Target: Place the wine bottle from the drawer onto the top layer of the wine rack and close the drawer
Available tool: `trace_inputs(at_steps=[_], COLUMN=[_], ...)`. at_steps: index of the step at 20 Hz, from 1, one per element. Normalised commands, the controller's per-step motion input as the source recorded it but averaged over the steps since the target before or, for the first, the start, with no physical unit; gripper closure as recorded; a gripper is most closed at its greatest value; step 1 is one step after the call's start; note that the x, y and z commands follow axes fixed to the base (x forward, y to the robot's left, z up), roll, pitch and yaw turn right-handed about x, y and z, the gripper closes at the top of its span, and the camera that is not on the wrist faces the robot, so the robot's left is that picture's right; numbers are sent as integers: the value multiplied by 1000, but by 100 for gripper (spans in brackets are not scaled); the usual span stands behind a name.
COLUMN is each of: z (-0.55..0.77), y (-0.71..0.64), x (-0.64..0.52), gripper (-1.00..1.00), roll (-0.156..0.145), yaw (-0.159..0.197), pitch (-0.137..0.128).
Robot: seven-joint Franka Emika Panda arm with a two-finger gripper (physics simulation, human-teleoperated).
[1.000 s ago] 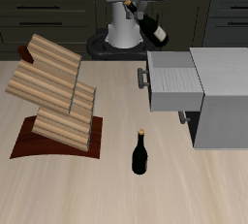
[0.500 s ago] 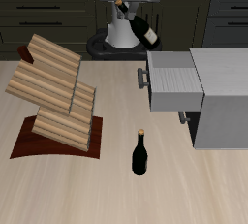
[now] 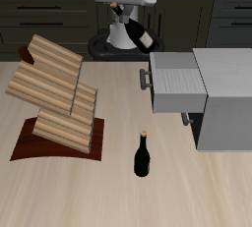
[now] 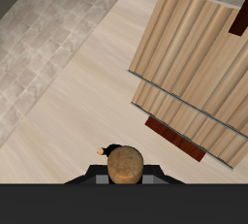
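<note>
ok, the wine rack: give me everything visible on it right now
The wine rack is light wood, built of slatted panels stacked as tilted zigzag tiers, the top tier widest and leaning out over the lower ones. It stands on a dark reddish-brown base board lying flat on the table. All tiers visible are empty; only the board touches it. The wrist view shows its slats from above. The gripper's wine bottle is held high, well clear of it, farther back.

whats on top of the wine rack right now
Nothing that shows: the wine rack has bare slats on its top tier in both views. The wine bottle hangs tilted in the gripper, farther back. The slots beneath the tiers are hidden.
</note>
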Motion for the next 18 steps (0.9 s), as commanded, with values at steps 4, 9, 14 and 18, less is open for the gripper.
trace_inputs(at_steps=[4,9,14,18], z=[-30,28,64,99], y=[-139,-243,-187,-234], x=[57,73,49,49], gripper=[100,100,100,100], roll=[0,-32,-29,-34], yaw=[-6,-35,-27,-24], pitch=[19,20,8,-1])
